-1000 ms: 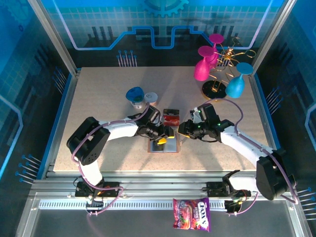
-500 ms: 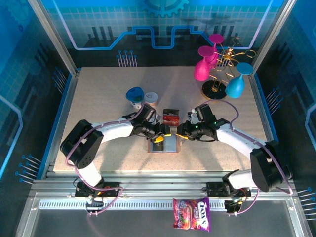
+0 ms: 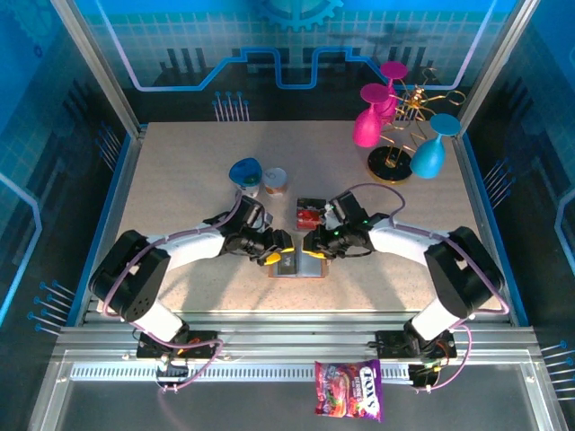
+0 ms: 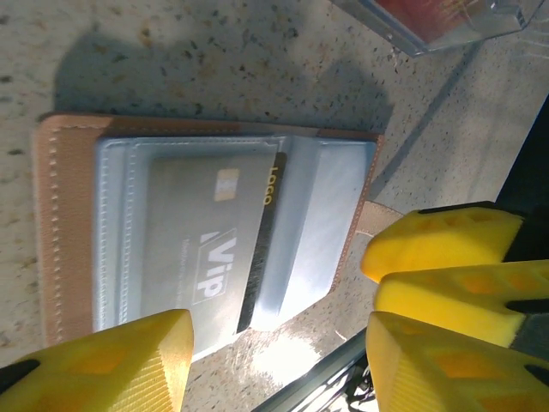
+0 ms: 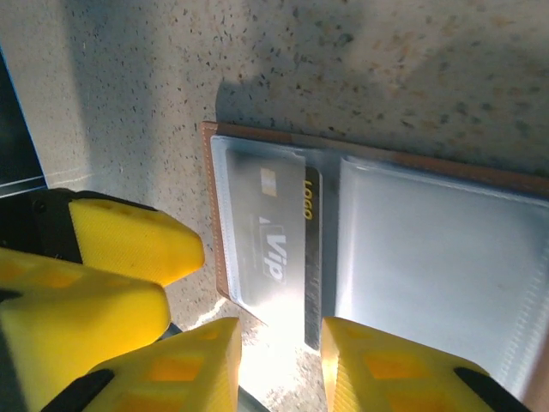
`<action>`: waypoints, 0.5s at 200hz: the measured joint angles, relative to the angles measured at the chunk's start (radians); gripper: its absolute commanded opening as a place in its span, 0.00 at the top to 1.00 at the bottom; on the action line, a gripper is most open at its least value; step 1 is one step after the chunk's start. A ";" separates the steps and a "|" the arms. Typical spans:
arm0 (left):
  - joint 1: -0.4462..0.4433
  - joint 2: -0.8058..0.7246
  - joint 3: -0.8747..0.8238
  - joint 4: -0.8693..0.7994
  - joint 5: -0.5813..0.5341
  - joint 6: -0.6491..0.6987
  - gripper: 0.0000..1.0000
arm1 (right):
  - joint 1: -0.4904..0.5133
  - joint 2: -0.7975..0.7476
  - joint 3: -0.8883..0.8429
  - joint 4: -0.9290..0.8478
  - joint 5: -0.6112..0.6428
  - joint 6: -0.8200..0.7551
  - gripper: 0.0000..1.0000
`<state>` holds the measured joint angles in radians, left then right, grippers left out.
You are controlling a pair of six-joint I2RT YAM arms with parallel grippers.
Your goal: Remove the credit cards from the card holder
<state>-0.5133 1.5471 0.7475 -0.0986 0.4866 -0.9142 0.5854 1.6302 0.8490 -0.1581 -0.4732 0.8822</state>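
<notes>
**A:** Where do we have the card holder?

**B:** We have the card holder (image 4: 64, 223) lying open and flat on the worktop (image 3: 180, 197), midway between our two arms. Its brown stitched edge frames pale grey-blue inner faces.

**A:** And the credit card?

**B:** We see a grey credit card (image 4: 193, 232) marked "VIP", with a dark stripe reading "LOGO". It is tucked into the pocket of the half on our left arm's side.

**A:** How do we stand with the left gripper?

**B:** Our left gripper (image 4: 279, 335) is spread wide and low over the holder. One yellow finger is above the holder's corner, the other is past its far side, and nothing is pinched between them.

**A:** The right one?

**B:** Our right gripper (image 5: 281, 339) has its jaws narrow, with only a slim gap. The card's end sits at the holder's edge right in front of that gap. Glare washes out the spot, so we cannot tell whether the fingers are pinching the card. The two grippers sit just beside each other.

**A:** Anything else near us?

**B:** A clear plastic piece (image 3: 312, 214) with something red in it lies just beyond the holder. A candy bag (image 3: 349, 391) lies on the metal rail in front of our bases.
</notes>
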 measured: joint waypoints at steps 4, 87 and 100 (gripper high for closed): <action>0.003 -0.003 -0.004 0.000 0.000 0.000 0.46 | 0.005 0.007 0.003 0.003 -0.002 0.001 0.68; 0.015 -0.011 -0.068 0.057 0.002 -0.005 0.75 | 0.043 0.089 0.059 0.017 -0.006 0.013 0.70; 0.015 -0.010 -0.072 0.072 0.007 -0.004 0.78 | 0.048 0.097 0.063 0.017 -0.005 0.013 0.70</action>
<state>-0.4980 1.5372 0.6750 -0.0265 0.4934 -0.9184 0.6331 1.7267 0.9119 -0.1410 -0.4786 0.8948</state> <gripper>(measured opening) 0.248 0.300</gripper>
